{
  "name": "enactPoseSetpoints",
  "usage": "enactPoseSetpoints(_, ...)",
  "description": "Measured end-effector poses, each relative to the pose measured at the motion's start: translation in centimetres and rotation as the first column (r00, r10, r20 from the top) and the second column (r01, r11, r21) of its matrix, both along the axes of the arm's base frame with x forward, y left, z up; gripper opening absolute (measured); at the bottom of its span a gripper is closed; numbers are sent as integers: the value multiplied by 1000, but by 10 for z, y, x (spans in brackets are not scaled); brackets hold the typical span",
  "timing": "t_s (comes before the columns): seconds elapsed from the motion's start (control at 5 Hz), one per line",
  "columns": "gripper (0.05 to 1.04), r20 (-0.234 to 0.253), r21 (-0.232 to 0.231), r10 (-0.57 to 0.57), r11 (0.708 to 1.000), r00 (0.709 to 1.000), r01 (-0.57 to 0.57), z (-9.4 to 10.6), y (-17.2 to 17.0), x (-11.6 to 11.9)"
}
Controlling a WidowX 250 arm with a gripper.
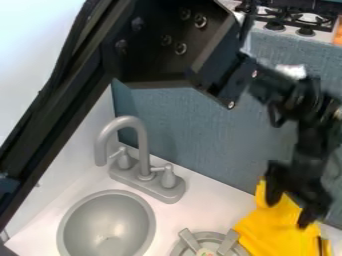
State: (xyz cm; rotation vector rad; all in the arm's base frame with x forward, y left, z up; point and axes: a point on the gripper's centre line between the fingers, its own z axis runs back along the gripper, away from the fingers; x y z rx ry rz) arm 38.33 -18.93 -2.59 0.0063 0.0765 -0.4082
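Down at the lower left, a round gray basin [107, 223] set into the white table [194, 195]. Just beyond and to the right, a gray faucet [142, 150] with two handles, near a blue-gray panel [220, 132]. Then, at the bottom edge, a partly cut-off round gray vessel [179, 247] with two flat gray bars. To its right, touching it, a rumpled yellow cloth [257, 227] on the table, under the black gripper [288, 212]; fingers [272, 187] wide apart, right at the cloth.
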Motion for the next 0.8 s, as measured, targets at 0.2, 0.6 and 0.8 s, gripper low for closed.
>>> enactPoseSetpoints(0.2,1002,-111,95,44,995,993,-34,11,11,-21)
enactPoseSetpoints(0.6,1002,-222,211,260,954,940,-214,32,52,-111)
enactPoseSetpoints(0.8,1002,-154,199,302,942,941,-270,44,78,-142)
